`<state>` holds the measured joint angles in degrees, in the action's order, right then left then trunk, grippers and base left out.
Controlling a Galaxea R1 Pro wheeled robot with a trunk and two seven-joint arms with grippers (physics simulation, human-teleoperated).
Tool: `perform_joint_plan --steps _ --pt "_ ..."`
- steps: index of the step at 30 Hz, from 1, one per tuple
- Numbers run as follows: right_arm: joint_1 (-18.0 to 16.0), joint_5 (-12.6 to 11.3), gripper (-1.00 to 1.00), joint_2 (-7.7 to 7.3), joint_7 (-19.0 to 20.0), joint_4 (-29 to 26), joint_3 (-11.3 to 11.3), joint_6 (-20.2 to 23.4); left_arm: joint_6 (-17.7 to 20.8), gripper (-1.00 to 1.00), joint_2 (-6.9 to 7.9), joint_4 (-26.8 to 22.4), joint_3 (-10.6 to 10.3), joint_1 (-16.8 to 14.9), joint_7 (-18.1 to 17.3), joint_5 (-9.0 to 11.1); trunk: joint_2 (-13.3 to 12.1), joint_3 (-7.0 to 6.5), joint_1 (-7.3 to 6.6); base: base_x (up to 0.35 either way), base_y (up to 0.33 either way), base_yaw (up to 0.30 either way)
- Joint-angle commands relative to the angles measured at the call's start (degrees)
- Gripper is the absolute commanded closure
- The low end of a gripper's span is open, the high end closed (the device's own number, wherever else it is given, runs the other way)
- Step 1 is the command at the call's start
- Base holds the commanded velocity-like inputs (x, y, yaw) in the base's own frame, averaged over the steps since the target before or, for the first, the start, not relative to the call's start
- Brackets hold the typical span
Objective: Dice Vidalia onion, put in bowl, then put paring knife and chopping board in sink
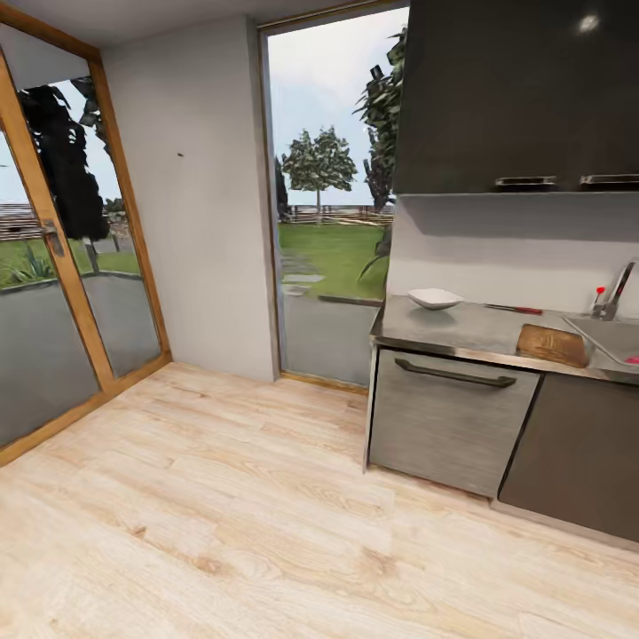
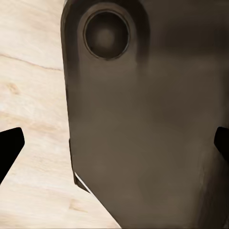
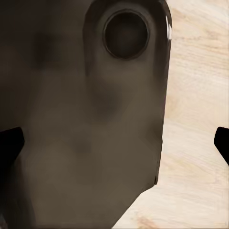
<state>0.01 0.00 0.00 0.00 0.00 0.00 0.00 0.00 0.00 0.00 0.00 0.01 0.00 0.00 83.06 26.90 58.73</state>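
Note:
In the head view the grey countertop (image 1: 461,328) runs along the right wall. On it sit the white bowl (image 1: 435,298), the red-handled paring knife (image 1: 514,309) near the wall, and the brown chopping board (image 1: 552,344) at the front edge. Right of the board is the sink (image 1: 612,337) with its chrome tap (image 1: 616,291). A small pinkish-red spot, probably the Vidalia onion (image 1: 632,359), shows in the basin at the picture's edge. My left gripper (image 2: 114,148) and right gripper (image 3: 114,143) are open, black fingertips (image 2: 9,148) (image 3: 9,145) wide apart over pale floor and a dark part of my own body.
Pale wood floor (image 1: 222,515) stretches between me and the units. Grey base units (image 1: 448,417) stand under the counter, with dark wall cabinets (image 1: 515,98) above. Tall glass doors (image 1: 62,266) are at the left, and a glass door (image 1: 328,222) stands beside the counter's end.

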Motion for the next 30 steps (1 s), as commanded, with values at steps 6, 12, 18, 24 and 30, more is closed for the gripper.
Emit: perform_joint_plan --steps 6,12,18,24,30 --pt "-0.01 0.09 -1.00 1.16 -0.18 -1.48 0.09 -0.71 -0.09 -1.00 0.13 -0.07 0.18 0.10 0.00 -0.16 0.02 0.03 0.00 0.000 0.000 0.000" --pt "-0.01 0.09 -1.00 1.48 -0.23 -2.55 0.09 -1.21 -0.09 -1.00 0.17 -0.09 0.18 0.09 0.00 -0.18 0.02 0.03 0.00 0.000 0.000 0.000" --pt "-0.01 -0.04 -1.00 1.49 -0.23 -2.71 0.03 -1.44 -0.09 -1.00 0.19 -1.05 0.23 0.09 0.00 -0.18 0.02 0.03 0.00 0.000 0.000 0.000" --pt "-0.01 -0.13 -1.00 1.62 -0.23 -2.72 0.02 -3.31 -0.09 -1.00 0.40 -2.99 0.26 0.08 0.00 -0.25 0.02 0.03 0.00 0.000 0.000 0.000" --pt "-0.01 0.10 -1.00 1.33 -0.26 -3.98 0.16 -5.23 -0.09 -1.00 1.60 -4.92 0.26 0.08 -0.08 -0.26 0.02 0.03 0.00 0.000 0.000 0.000"
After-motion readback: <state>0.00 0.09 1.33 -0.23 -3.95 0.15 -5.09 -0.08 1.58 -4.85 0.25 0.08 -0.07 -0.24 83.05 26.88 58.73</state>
